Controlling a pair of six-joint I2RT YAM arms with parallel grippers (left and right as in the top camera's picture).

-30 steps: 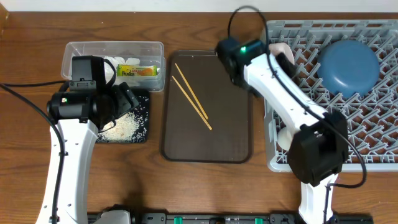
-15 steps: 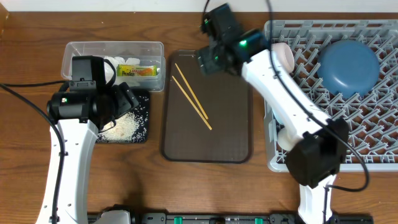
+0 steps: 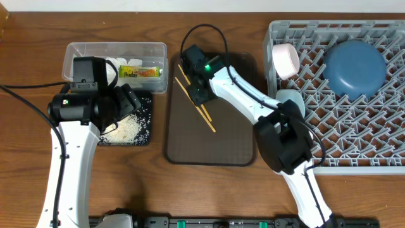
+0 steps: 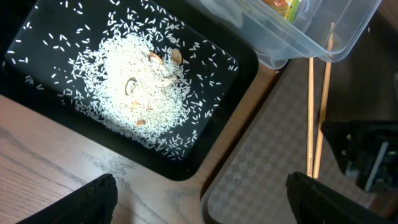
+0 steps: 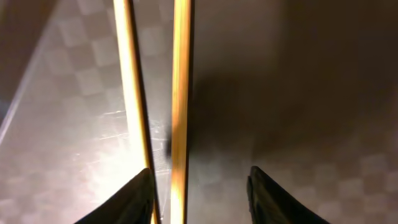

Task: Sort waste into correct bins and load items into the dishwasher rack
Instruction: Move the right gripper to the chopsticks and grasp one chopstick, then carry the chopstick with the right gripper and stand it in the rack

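Right gripper (image 5: 202,177) sits low on the brown tray (image 3: 234,139), jaws part-open astride one of two chopsticks (image 5: 180,93), the other beside one finger. It seems set for a pinch, with nothing held yet. Left gripper (image 4: 200,183) hangs wide open and empty over the black tray (image 4: 245,65), where rice (image 4: 140,87) is heaped. Behind it, the tub (image 3: 82,50) keeps the wrapper (image 3: 140,72) separate. Farthest, what looks like the blue plate (image 3: 354,66) rests among the pegs of the rack (image 3: 380,139).

From your right end effector (image 5: 202,190), the brown tray (image 3: 221,139) lies open toward 5 o'clock; the clear tub (image 3: 114,44) blocks 9, the rack (image 3: 367,120) 3.
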